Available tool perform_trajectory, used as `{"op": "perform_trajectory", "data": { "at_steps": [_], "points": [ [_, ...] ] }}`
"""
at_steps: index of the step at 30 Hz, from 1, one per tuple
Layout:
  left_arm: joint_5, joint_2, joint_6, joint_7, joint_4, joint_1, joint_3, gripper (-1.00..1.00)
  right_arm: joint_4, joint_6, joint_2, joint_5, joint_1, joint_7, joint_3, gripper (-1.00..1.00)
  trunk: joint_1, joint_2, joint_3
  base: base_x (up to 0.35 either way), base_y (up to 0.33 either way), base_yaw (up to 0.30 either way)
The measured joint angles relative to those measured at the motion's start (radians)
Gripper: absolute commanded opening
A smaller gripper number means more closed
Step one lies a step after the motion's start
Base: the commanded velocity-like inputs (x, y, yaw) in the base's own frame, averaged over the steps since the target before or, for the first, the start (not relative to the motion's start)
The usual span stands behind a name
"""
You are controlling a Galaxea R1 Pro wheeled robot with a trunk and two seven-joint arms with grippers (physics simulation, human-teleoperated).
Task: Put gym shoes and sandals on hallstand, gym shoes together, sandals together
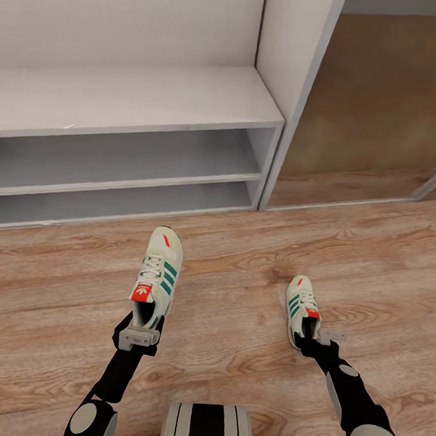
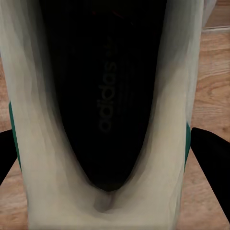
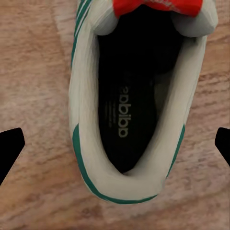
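Head view: two gym shoes before the shoe rack [image 1: 135,95], left shoe [image 1: 156,275] held up off the floor, right shoe [image 1: 303,309] on the floor.
Handling: probably light, soft uppers; the stiffer heel collar looked the best hold.
Left gripper [image 1: 138,335]: jaws close around the heel, apparently clamping.
Right gripper [image 1: 321,338]: jaws wide, astride the heel, apart.
Count: two shoes, one rack.
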Motion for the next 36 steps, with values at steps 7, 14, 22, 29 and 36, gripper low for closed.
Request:
{"op": "perform_trajectory", "data": {
  "at_steps": [7, 14, 22, 29, 36],
  "points": [
    [0.000, 0.000, 0.000, 0.000, 0.000, 0.000, 0.001, -1.00, 0.000, 0.000, 0.000, 0.000, 0.000, 0.000, 0.000, 1.00, 0.000, 0.000, -0.001, 0.000, 0.000, 0.017],
    [0.000, 0.000, 0.000, -0.001, 0.000, 0.000, 0.000, -1.00, 0.000, 0.000, -0.001, 0.000, 0.000, 0.000, -0.001, 1.00, 0.003, -0.001, -0.028, 0.000, 0.000, 0.002],
    [0.000, 0.000, 0.000, 0.000, 0.001, 0.000, 0.000, -1.00, -0.001, 0.000, -0.001, 0.000, 0.000, 0.000, -0.001, 1.00, 0.003, -0.001, -0.034, 0.000, 0.000, 0.000],
    [0.000, 0.000, 0.000, 0.000, 0.003, 0.000, 0.001, -1.00, 0.000, 0.000, -0.001, 0.000, 0.000, 0.000, -0.001, 1.00, 0.003, -0.001, -0.034, 0.000, 0.000, 0.000],
    [0.000, 0.000, 0.000, 0.000, 0.006, 0.000, 0.000, -1.00, 0.000, 0.000, 0.000, 0.000, 0.000, 0.000, -0.001, 1.00, 0.002, -0.001, -0.035, 0.096, 0.000, 0.000]
  ]
}}
